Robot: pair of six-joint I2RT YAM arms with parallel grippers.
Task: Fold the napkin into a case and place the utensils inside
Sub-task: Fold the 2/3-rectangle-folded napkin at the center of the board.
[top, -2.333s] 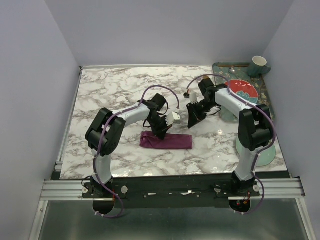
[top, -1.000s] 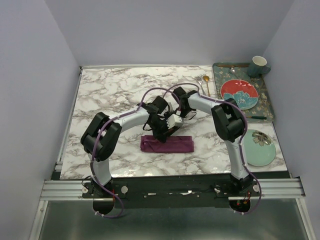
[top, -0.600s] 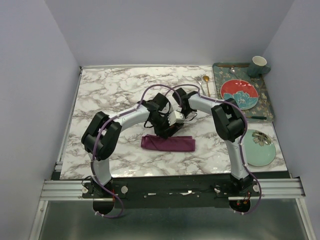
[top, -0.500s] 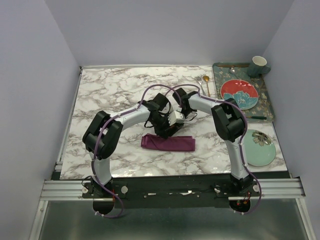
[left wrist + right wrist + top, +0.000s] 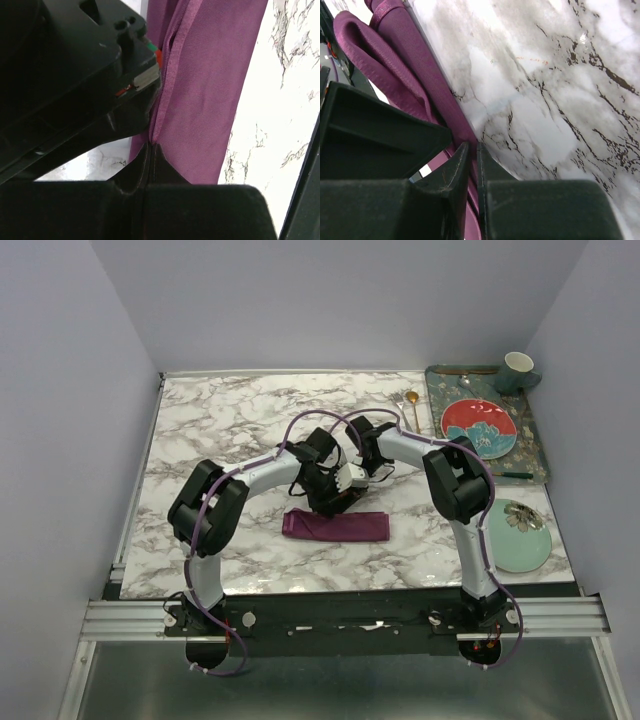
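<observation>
left gripper (image 5: 150,149) and right gripper (image 5: 471,150) both pinch the folded napkin (image 5: 335,526), crowding its far edge; gold spoon (image 5: 412,410) lies near the table's (image 5: 220,420) far edge, beside the tray (image 5: 432,380).

A white and grey marble desk (image 5: 220,430) fills the view. A long, thin purple napkin (image 5: 355,527) lies flat near the 6 o'clock edge. Both arms bend in over it. The left gripper (image 5: 327,507) and the right gripper (image 5: 347,500) point down close together at the napkin's 12 o'clock side. Their jaws are too small to make out. A gold spoon (image 5: 412,405) and a silver fork (image 5: 399,402) lie side by side at 1 o'clock. A tray (image 5: 436,390) at 2 o'clock holds a red plate (image 5: 478,426) and a cup (image 5: 518,370). A green plate (image 5: 520,540) sits at 4 o'clock.
</observation>
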